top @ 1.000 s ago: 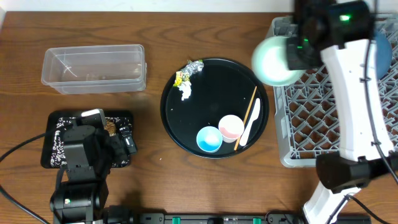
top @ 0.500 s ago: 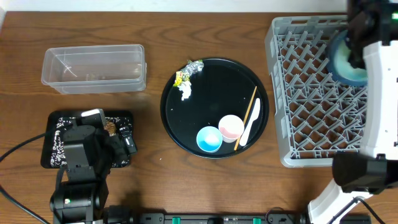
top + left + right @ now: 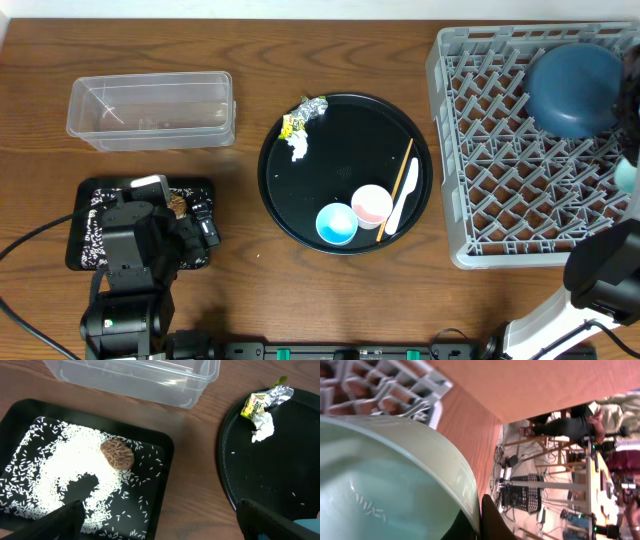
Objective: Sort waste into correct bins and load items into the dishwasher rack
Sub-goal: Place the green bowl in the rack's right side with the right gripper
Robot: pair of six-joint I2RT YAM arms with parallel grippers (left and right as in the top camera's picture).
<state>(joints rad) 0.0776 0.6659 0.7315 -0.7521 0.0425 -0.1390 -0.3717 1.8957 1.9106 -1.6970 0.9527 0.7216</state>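
Right wrist view: right gripper [image 3: 480,522] pinches the pale green bowl [image 3: 385,475] by its rim, near the grey plastic pegged rack [image 3: 395,382]; left wrist view: left gripper [image 3: 160,510], fingers spread, hangs over the shallow black rectangular tray [image 3: 167,447]

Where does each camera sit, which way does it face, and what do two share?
Overhead: above the table, facing straight down on rack and round tray; left arm, right arm show.
Left wrist: on left arm, looking down at rice tray and tub; own fingers at bottom corners.
Right wrist: on right arm, close against the bowl; two dark fingers show.
Shared: overhead and left wrist both see tub and foil.
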